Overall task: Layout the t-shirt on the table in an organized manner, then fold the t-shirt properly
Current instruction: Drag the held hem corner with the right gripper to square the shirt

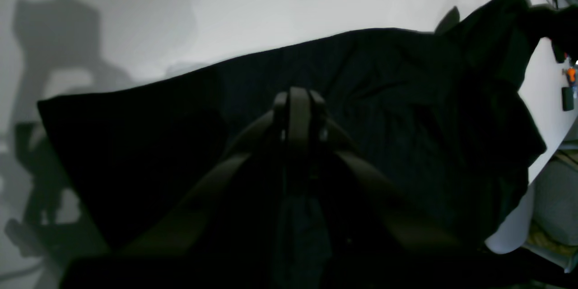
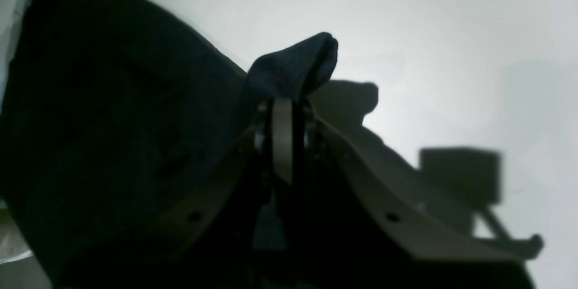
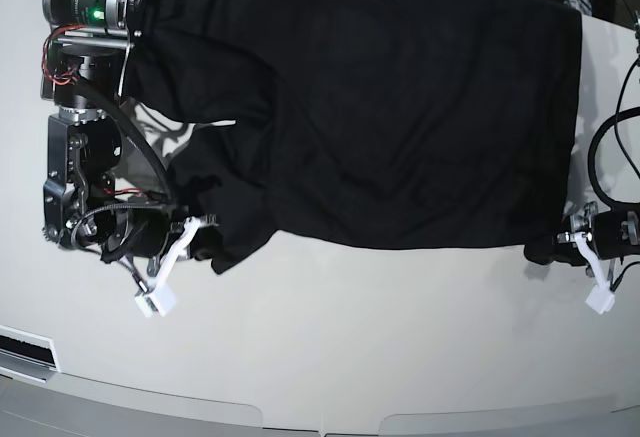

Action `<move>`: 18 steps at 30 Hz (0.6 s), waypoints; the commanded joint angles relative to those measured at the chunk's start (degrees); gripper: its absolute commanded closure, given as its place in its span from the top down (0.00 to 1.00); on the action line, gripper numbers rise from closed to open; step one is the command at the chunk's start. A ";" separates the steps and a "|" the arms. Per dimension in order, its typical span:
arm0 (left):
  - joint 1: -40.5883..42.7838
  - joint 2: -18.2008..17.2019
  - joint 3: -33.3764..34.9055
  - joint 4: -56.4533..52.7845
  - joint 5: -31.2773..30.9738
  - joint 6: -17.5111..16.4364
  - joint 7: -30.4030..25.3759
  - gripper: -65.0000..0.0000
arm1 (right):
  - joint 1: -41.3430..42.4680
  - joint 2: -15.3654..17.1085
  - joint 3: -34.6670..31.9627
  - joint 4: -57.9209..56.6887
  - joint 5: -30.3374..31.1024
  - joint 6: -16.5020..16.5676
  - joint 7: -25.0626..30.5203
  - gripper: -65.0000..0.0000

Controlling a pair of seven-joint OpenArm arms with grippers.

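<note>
The shirt point(image 3: 390, 107) lies spread across the far half of the white counter point(image 3: 350, 337), extending from the left arm's side to the right arm's side in the base view. The main panel is mostly flat, with shallow wrinkles. The portion on the right arm's side is bunched and folded over itself, with a sleeve lobe hanging toward the near edge.

Left tool point(image 3: 562, 247): positioned at the near corner of the shirt on that view's right. In the left wrist view the left tool point(image 1: 298, 99) has its jaws pressed together, and black fabric lies directly under and around them. That view is too dark to show the pinch itself; in the base view the corner of the shirt ends at the tool tip.

Right tool point(image 3: 200, 239): positioned at the bunched near corner on the base view's left. In the right wrist view the right tool point(image 2: 283, 104) has its jaws pressed together on a fold of the shirt point(image 2: 293, 67), which stands up above the tips.

The shirt point(image 1: 384, 113) reaches the counter edge in the left wrist view.
</note>
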 commanded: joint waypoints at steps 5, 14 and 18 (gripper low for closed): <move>-1.62 -1.25 -0.46 0.74 -1.49 -0.49 -1.07 0.00 | 1.62 0.42 0.11 5.55 -0.46 0.47 1.27 0.00; -1.62 -1.25 -0.46 0.74 -1.49 -0.49 -1.09 0.00 | 4.15 0.46 -4.46 6.71 -1.95 0.47 1.29 0.00; -1.62 -1.27 -0.46 0.74 -1.49 -0.49 -1.05 0.00 | 7.23 1.18 -12.76 6.69 -8.33 0.47 1.77 0.00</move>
